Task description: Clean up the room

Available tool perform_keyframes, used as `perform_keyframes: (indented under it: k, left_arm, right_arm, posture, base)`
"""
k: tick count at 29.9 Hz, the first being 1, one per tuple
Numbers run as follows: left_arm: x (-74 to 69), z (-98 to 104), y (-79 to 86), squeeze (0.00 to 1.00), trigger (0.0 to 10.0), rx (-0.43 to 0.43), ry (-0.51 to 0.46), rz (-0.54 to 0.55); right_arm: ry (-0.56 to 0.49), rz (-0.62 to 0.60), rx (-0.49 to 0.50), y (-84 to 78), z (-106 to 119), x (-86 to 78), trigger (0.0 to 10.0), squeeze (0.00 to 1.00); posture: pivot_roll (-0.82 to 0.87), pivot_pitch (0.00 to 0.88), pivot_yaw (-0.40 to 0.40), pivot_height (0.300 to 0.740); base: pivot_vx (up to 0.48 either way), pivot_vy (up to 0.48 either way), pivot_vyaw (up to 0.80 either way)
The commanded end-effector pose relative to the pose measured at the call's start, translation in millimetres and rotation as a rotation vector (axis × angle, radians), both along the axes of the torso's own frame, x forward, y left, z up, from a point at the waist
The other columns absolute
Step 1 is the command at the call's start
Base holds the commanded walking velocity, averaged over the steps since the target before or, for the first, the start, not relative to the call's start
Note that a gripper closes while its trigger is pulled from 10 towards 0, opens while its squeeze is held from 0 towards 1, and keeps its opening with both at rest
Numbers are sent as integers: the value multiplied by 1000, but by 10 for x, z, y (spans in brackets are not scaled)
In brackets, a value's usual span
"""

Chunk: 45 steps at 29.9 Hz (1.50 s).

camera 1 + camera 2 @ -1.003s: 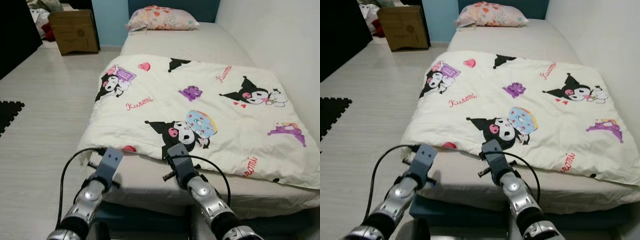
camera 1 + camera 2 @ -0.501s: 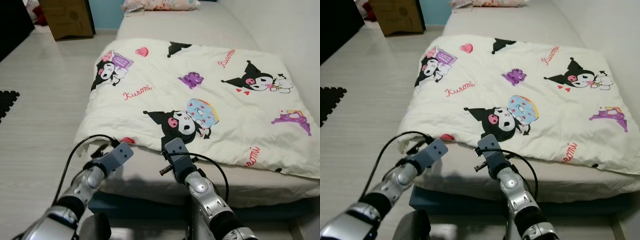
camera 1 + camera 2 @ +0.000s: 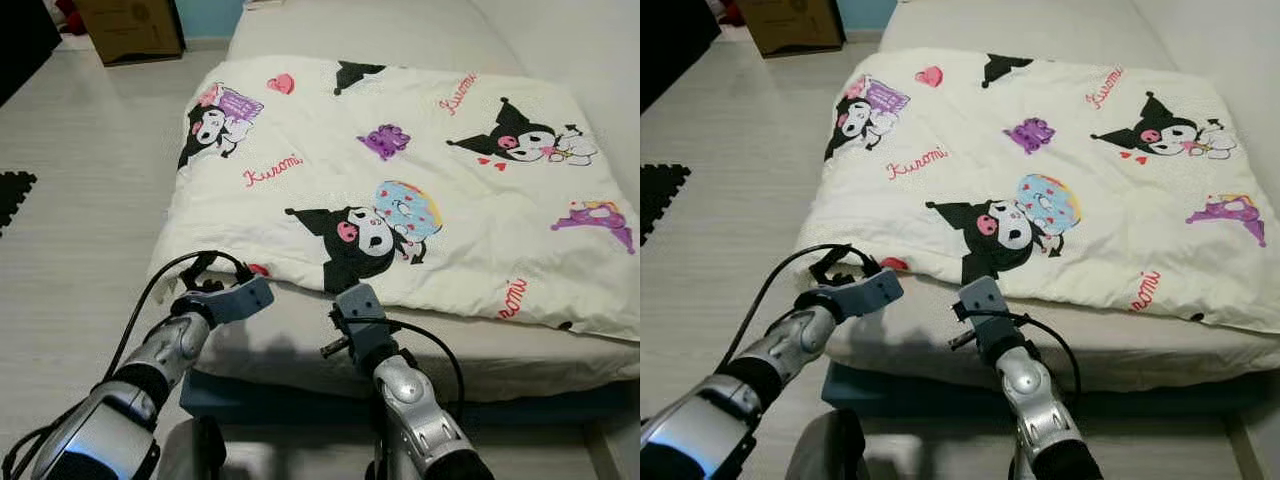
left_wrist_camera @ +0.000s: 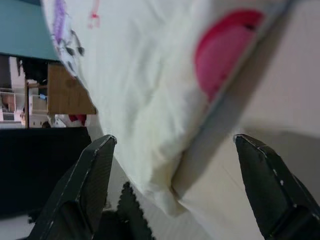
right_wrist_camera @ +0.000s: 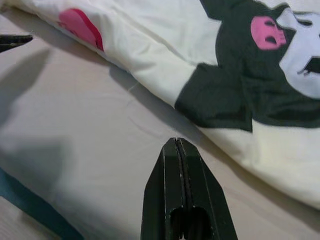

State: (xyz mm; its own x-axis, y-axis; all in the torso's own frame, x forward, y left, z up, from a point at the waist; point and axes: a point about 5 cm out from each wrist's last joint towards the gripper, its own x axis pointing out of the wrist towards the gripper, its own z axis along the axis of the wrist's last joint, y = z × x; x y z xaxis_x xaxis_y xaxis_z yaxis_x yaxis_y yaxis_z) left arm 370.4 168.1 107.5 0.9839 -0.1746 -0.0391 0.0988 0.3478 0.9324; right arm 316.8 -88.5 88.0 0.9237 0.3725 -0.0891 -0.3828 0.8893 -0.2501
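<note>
— How far along is the bed?
— The Kuromi-print quilt (image 3: 400,180) lies spread but crooked on the beige mattress (image 3: 330,340); straightening remains, by the look of it.
— And the arms?
— The left gripper (image 4: 175,200), fingers parted, faces the quilt's soft near-left corner. The right gripper (image 5: 182,195), fingers clenched on nothing, hovers just short of the near edge.

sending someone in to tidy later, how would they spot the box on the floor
Start at the bed with the cream cartoon-print blanket. Look across the pale floor on the robot's left, toward the far wall by the bed's head end. The cardboard box stands there: plain brown, the one boxy brown thing beside a dark cabinet.
</note>
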Motion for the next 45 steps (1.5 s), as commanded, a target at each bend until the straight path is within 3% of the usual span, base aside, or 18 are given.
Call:
perform_keyframes:
  k: [1,2,3,4,5,6,14,22,31,45]
  left_arm:
    - [-42,-109,55,1000,10000,60,56,9]
    - [-42,-109,55,1000,10000,60,56,9]
    - [-41,-115,55,827,10000,77,64,8]
    - [-39,-117,56,827,10000,85,67,7]
    - [-38,-116,59,298,10000,92,66,7]
    - [-34,-108,57,0,10000,101,59,4]
    - [-20,-80,25,0,10000,159,12,-13]
    - [97,130,-57,0,10000,288,-98,-38]
    - [189,310,-88,0,10000,371,-145,-50]
    - [274,507,62,0,10000,449,-164,10]
  right_arm:
    - [26,13,-7,32,-39,-55,10000,0]
    - [26,13,-7,32,-39,-55,10000,0]
    - [24,12,-8,34,-26,-63,10000,0]
    - [23,11,-9,36,-17,-68,10000,0]
    - [21,9,-7,39,1,-79,10000,0]
    - [15,6,-5,41,28,-93,10000,0]
    - [-9,-13,3,10,142,-172,10000,0]
    - [-18,-29,4,-24,239,-283,10000,0]
    - [-4,-36,-2,-36,249,-360,10000,0]
    - [30,-52,-16,-86,260,-410,10000,0]
  posture:
    - [-169,395,35,507]
    - [-169,395,35,507]
    - [-178,407,37,507]
    - [-181,411,38,507]
    - [-194,420,42,507]
    - [-210,427,42,507]
    - [-254,445,47,507]
    - [-290,459,57,507]
    - [-295,462,65,507]
    - [-298,465,68,507]
  base:
    - [0,0,0]
    - [0,0,0]
    - [0,0,0]
    - [0,0,0]
    - [0,0,0]
    - [0,0,0]
    - [0,0,0]
    - [0,0,0]
    - [0,0,0]
    - [0,0,0]
